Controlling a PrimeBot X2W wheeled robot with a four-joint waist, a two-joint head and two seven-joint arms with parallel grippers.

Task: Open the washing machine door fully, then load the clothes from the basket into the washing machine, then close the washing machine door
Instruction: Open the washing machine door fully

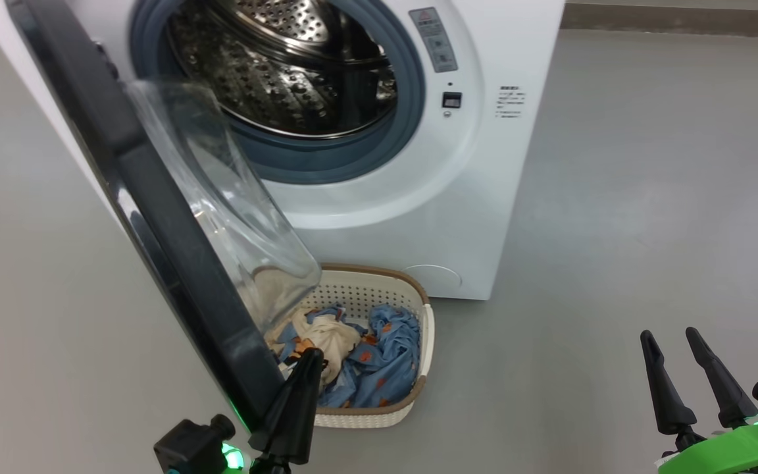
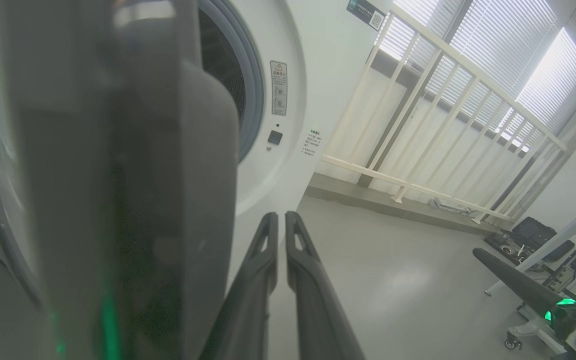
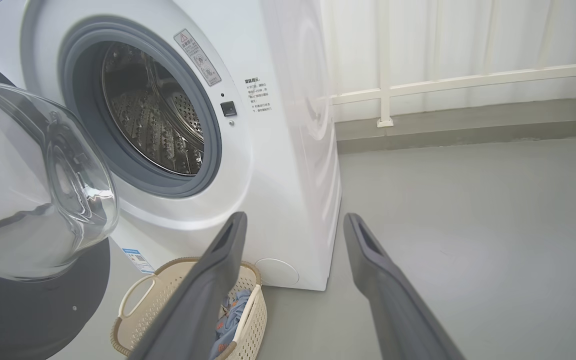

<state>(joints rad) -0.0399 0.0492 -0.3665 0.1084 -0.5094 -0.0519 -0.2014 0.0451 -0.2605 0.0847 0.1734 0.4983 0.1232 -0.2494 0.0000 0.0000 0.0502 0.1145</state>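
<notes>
The washing machine (image 1: 379, 217) stands at the back with its steel drum (image 1: 287, 72) exposed. The washing machine door (image 1: 175, 250) is swung out toward me on the left, black rim edge-on, with the glass bowl (image 1: 227, 204) facing the drum. Below it sits the basket (image 1: 426, 329), holding the blue and cream clothes (image 1: 385, 355). My left gripper (image 1: 308, 359) is shut and holds nothing. It sits just right of the door's lower rim (image 2: 118, 190) and above the basket's near end. My right gripper (image 1: 668, 334) is open and empty over bare floor, far right.
Grey floor (image 1: 649, 197) spreads to the right of the machine. A white railing (image 2: 418, 125) and blinds stand behind it. A case and wheeled equipment (image 2: 533, 235) sit at the far right of the left wrist view.
</notes>
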